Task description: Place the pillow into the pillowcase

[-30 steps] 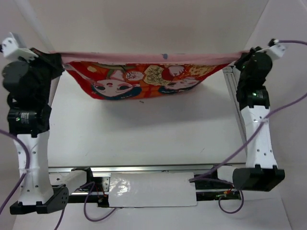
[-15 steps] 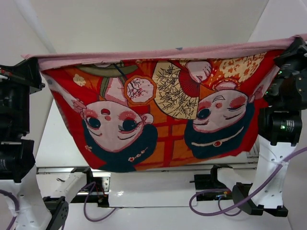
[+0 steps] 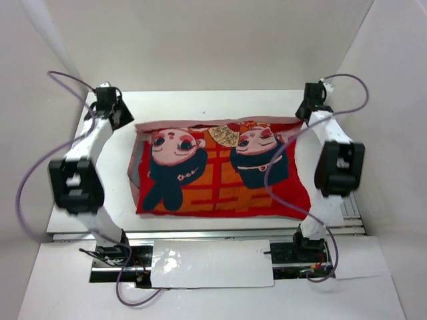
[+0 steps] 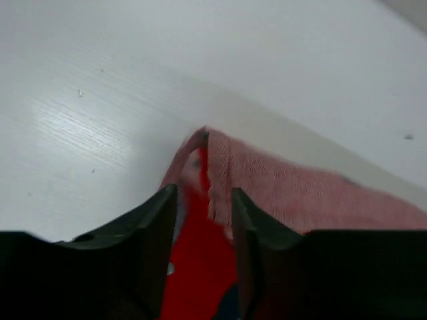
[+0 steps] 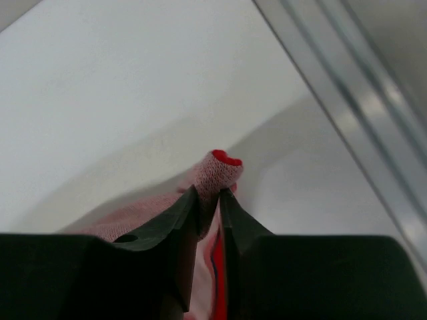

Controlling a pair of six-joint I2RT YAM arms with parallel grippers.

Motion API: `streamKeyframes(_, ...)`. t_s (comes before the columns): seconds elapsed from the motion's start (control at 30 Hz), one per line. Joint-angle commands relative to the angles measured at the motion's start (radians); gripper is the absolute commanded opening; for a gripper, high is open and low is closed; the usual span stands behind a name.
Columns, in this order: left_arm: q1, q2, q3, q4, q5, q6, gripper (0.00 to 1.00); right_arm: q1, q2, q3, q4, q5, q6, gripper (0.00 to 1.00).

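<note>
The pillowcase lies spread flat on the white table, bright red face up, with two cartoon faces. Its far edge shows the pale pink reverse. The pillow is not in view. My left gripper is at the far left corner. In the left wrist view that gripper is open, and the pink corner lies loose beyond its fingertips. My right gripper is at the far right corner. In the right wrist view it is slightly open around the bunched corner, which pokes up past the tips.
An aluminium rail runs along the near edge of the table, and another rail runs beside the right corner. White walls close in the back and both sides. A glossy white sheet lies between the arm bases.
The arms have brought the pillowcase down from hanging stretched in the air to lying flat on the table. Both arms have reached far back. The left jaws have opened.
</note>
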Motion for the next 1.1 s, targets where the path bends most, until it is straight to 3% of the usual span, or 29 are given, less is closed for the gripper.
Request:
streamKeyframes(0.0,0.055,0.326,0.297,0.014,0.037,-0.019,0.54,-0.024,0.193,0.339,-0.089,0.031,0.052,0.27)
streamKeyframes(0.03,0.066,0.406,0.497,-0.148,0.051,-0.019,0.57,-0.024,0.276,0.404,-0.150,0.031,0.052,0.47)
streamKeyframes(0.07,0.066,0.470,0.573,-0.202,0.051,-0.019,0.59,-0.024,0.292,0.446,-0.195,0.052,0.043,0.56)
streamKeyframes(0.1,0.066,0.515,0.616,-0.224,0.034,-0.019,0.89,-0.010,0.292,0.465,-0.195,0.061,0.043,0.70)
streamKeyframes(0.13,0.066,0.555,0.646,-0.225,0.034,-0.019,1.00,-0.010,0.292,0.465,-0.183,0.062,0.034,0.78)
streamKeyframes(0.17,0.066,0.555,0.673,-0.225,0.025,-0.019,1.00,-0.010,0.257,0.450,-0.171,0.062,0.033,0.98)
streamKeyframes(0.2,0.066,0.555,0.674,-0.225,0.035,-0.019,1.00,-0.010,0.235,0.413,-0.141,0.051,0.033,1.00)
streamKeyframes(0.47,0.066,0.321,0.468,-0.168,0.091,-0.019,1.00,-0.030,0.031,0.275,-0.119,-0.017,0.012,1.00)
streamKeyframes(0.63,0.066,0.155,0.226,-0.180,0.112,0.004,1.00,-0.030,-0.044,0.227,-0.162,-0.222,-0.066,0.96)
streamKeyframes(0.7,0.066,0.078,0.133,-0.180,0.112,-0.017,1.00,-0.030,-0.053,0.164,-0.162,-0.296,-0.078,0.74)
streamKeyframes(0.73,0.066,0.058,0.043,-0.169,0.132,-0.026,0.92,-0.030,-0.067,0.141,-0.130,-0.355,-0.091,0.69)
streamKeyframes(0.8,0.066,0.003,-0.036,-0.169,0.173,-0.026,0.86,-0.030,-0.067,0.097,-0.117,-0.398,-0.124,0.65)
streamKeyframes(0.87,0.057,-0.034,-0.162,-0.157,0.173,-0.045,0.81,-0.005,-0.033,0.097,-0.119,-0.416,-0.135,0.65)
streamKeyframes(1.07,0.014,-0.135,-0.397,-0.110,0.131,-0.114,0.83,-0.005,0.071,0.081,-0.070,-0.333,-0.175,0.72)
